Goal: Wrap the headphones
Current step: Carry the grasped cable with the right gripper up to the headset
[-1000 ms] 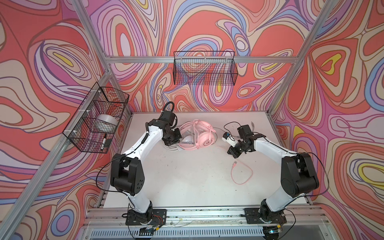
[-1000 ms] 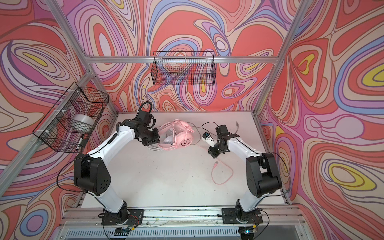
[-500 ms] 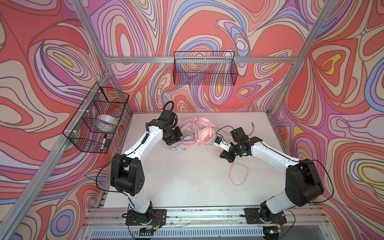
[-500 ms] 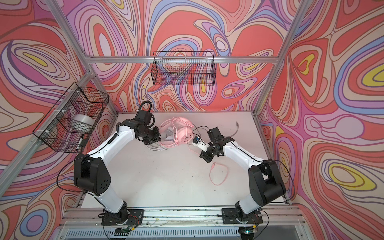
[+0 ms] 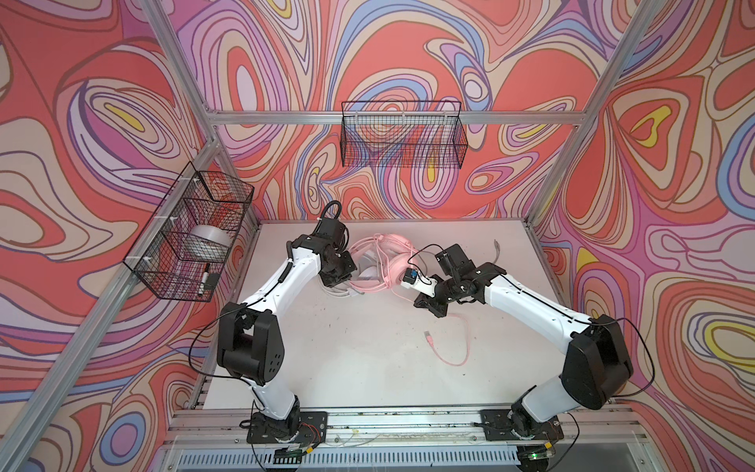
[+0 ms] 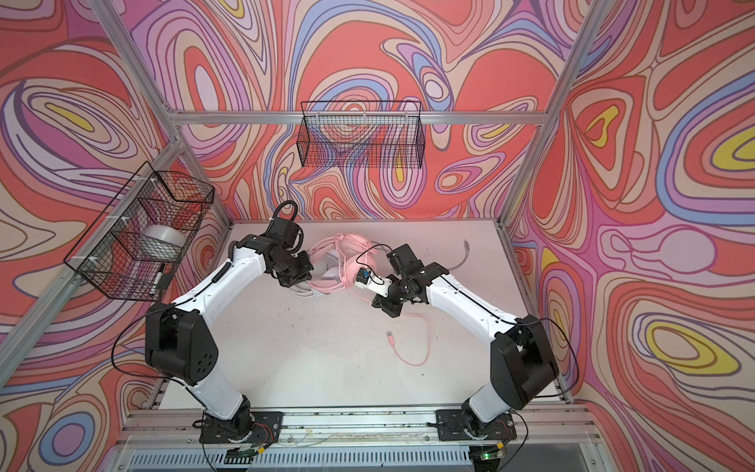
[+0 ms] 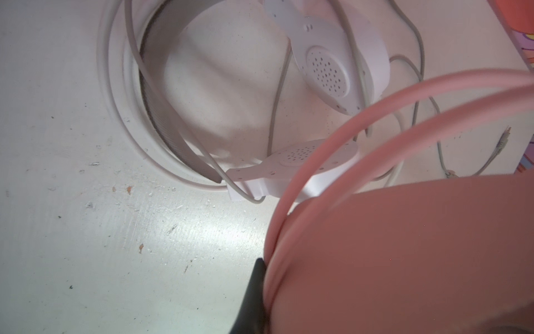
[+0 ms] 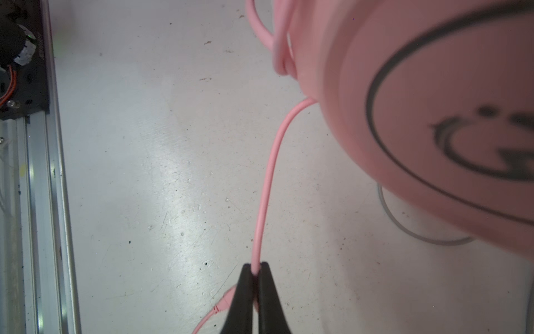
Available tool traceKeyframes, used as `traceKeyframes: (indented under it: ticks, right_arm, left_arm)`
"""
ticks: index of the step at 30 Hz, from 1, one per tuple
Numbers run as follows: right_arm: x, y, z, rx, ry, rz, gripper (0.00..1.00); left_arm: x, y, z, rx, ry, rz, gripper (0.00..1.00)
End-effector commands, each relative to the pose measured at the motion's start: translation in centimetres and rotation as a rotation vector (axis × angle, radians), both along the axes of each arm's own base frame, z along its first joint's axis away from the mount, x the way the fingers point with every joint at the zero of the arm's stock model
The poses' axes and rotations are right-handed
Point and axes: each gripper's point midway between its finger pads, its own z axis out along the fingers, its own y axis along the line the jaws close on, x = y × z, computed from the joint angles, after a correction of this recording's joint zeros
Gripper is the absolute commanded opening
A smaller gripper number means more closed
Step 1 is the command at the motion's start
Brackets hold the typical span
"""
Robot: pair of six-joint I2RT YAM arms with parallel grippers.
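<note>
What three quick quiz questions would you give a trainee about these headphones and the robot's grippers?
1. True or false: the right gripper is shut on the pink cable.
2. What does the left gripper grip? A) pink headset B) white headset C) tape roll
3. Fill in: the pink cable's free plug lies on the ____.
Key: 1 true; 2 A; 3 table.
</note>
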Motion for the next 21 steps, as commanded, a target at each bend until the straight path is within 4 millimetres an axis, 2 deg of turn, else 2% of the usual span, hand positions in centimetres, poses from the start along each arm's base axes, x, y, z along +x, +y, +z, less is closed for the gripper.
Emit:
traceKeyframes:
  ticks: [1,7,14,21]
  right_arm:
    - [-0.6,0.6,1.7,0.015,-0.02,0.063,0.0]
    - [-0.9,1.4,3.4,0.027,-0.033,0.125,0.0]
    - [-2.3,2.9,4.1,0.0,-0.015,0.226,0.0]
    - [-2.8,3.7,5.4,-0.022,-0.022,0.27,0.0]
  left_arm:
    - [0.0,0.5,1.8,0.025,-0.032,0.005,0.0]
    - [-0.2,1.3,2.0,0.105,-0.021,-0.004,0.0]
    - [-0.4,1.6,2.2,0.198,-0.001,-0.027,0.0]
    - [-0.4,1.8,2.2,0.327,0.033,-0.082,0.0]
